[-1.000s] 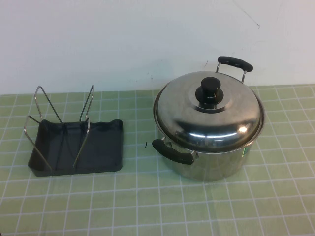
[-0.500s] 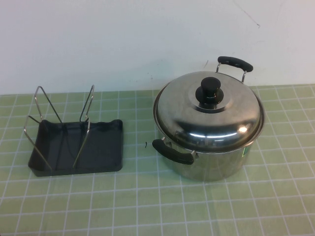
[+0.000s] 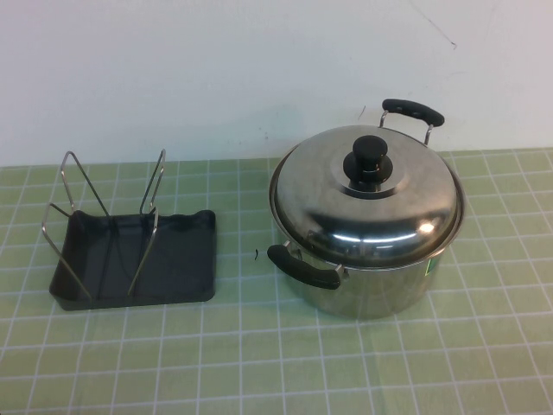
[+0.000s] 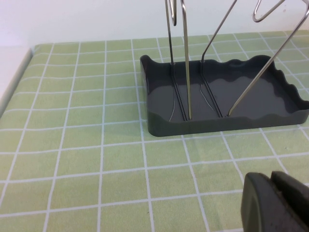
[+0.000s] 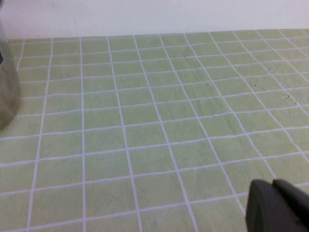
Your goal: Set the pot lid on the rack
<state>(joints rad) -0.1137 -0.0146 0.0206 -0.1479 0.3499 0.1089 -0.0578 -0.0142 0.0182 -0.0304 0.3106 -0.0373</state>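
Observation:
The pot lid (image 3: 346, 203), domed shiny steel with a black knob (image 3: 369, 160), sits on the steel pot (image 3: 371, 290) at the right of the high view. The rack (image 3: 138, 251), silver wire loops on a dark grey tray, stands at the left; it also shows in the left wrist view (image 4: 251, 92). My left gripper (image 4: 271, 181) is shut and empty, low over the green tiles in front of the rack. My right gripper (image 5: 273, 186) is shut and empty over bare tiles, with the pot's side (image 5: 7, 92) at that view's edge. Neither gripper shows in the high view.
The pot has two black handles, one in front (image 3: 302, 266) and one behind (image 3: 413, 111). A white wall runs behind the green tiled table (image 3: 259, 363). The table's left edge shows in the left wrist view (image 4: 14, 77).

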